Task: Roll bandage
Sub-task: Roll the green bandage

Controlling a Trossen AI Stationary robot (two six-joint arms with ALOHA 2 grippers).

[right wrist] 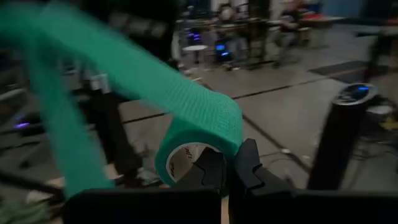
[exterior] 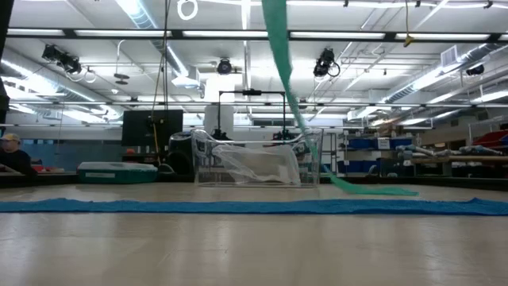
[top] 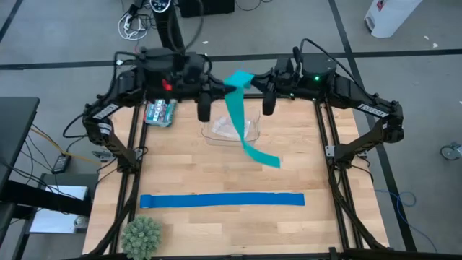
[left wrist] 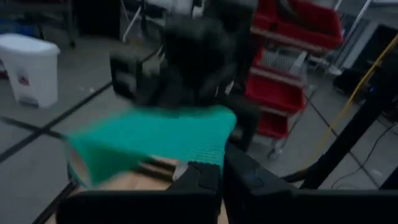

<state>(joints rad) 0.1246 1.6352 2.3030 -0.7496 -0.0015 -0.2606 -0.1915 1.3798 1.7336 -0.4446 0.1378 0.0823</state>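
Teal fabric is what you have in both tools: the bandage [top: 240, 108] is held up above the far middle of the counter [top: 216, 224], its top end bridging the two arms. Your left tool [left wrist: 221, 177] is closed on the upper edge of the strip, the two dark fingers pinched together with the teal cloth spread across in front of them. Your right tool [right wrist: 229, 169] is also closed, gripping the rolled end, where you can see the cardboard core ringed with a few turns of bandage. From that raised end the strip hangs down past the clear plastic container [top: 229, 130] and trails toward the near right, its free tail lying on the wood just beyond the container. In the low view the bandage drops from the top of the picture in front of the container and its tail rests flat on the counter.

Nearer to you, a royal-blue strip [top: 221, 200] lies stretched straight across the counter, well apart from the teal tail. A green spiky ball [top: 141, 235] sits at the near left corner, and a small teal-patterned packet [top: 160, 112] lies at the far left, beside the left arm.
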